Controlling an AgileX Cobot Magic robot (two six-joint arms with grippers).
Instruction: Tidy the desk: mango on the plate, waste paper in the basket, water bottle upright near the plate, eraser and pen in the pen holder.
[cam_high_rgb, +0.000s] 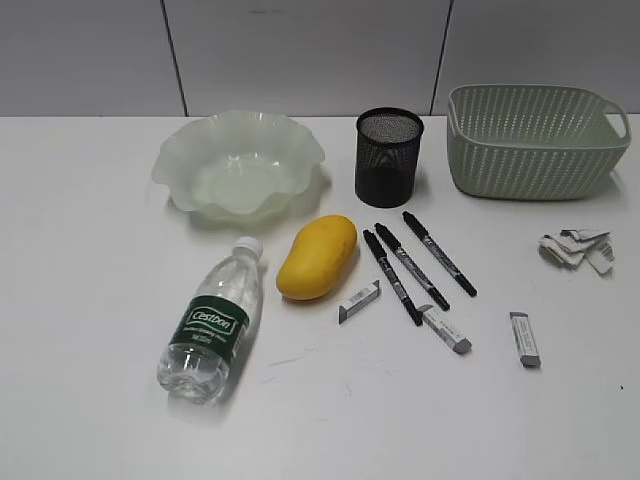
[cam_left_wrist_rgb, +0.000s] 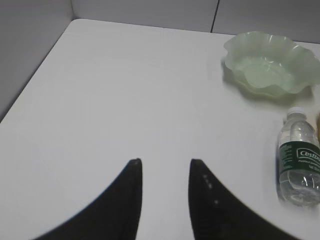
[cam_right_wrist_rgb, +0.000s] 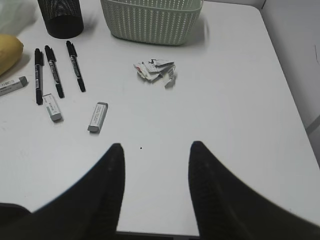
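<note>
On the white desk (cam_high_rgb: 90, 300) the yellow mango (cam_high_rgb: 317, 256) lies in front of the empty ruffled green plate (cam_high_rgb: 240, 165). The water bottle (cam_high_rgb: 213, 318) lies on its side left of the mango. Three black pens (cam_high_rgb: 410, 263) and three grey erasers (cam_high_rgb: 445, 330) lie in front of the black mesh pen holder (cam_high_rgb: 388, 156). The waste paper (cam_high_rgb: 577, 248) lies in front of the green basket (cam_high_rgb: 535, 140). My left gripper (cam_left_wrist_rgb: 165, 162) is open and empty over bare desk, left of the bottle (cam_left_wrist_rgb: 298, 157). My right gripper (cam_right_wrist_rgb: 156, 147) is open and empty, near the desk's front edge, short of the paper (cam_right_wrist_rgb: 156, 71).
Neither arm shows in the exterior view. A grey wall runs behind the desk. The desk's right edge (cam_right_wrist_rgb: 287, 90) and left edge (cam_left_wrist_rgb: 35, 75) show in the wrist views.
</note>
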